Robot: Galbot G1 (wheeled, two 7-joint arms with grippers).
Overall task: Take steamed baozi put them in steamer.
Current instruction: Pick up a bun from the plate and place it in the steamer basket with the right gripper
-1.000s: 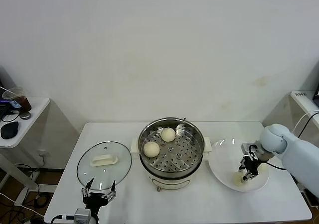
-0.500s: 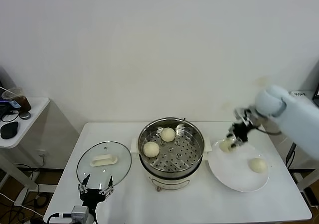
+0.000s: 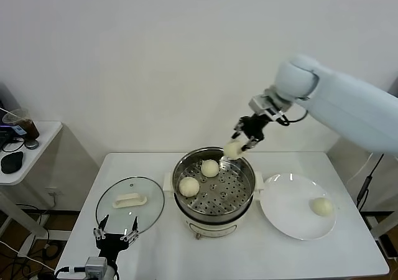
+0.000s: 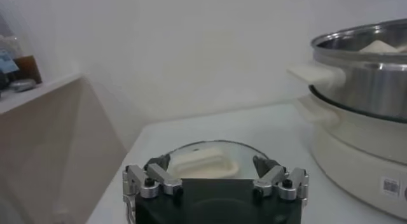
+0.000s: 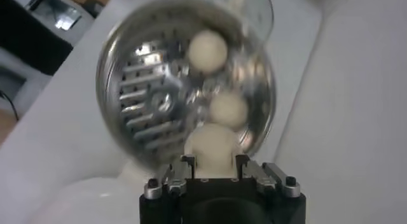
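My right gripper is shut on a cream-white baozi and holds it in the air over the far right rim of the steel steamer. The right wrist view shows that held baozi pinched between the fingers, above the steamer. Two baozi lie on the perforated tray inside, one at the left and one at the back. One more baozi rests on the white plate. My left gripper stands open and empty at the table's front left, near the lid.
A round glass lid with a white handle lies flat left of the steamer, also seen as the lid in the left wrist view. A side table with a cup stands off to the left. A white wall is close behind.
My right gripper has lifted a baozi off the plate and carried it up and left, from the plate to above the steamer's rim. The left gripper moved up slightly.
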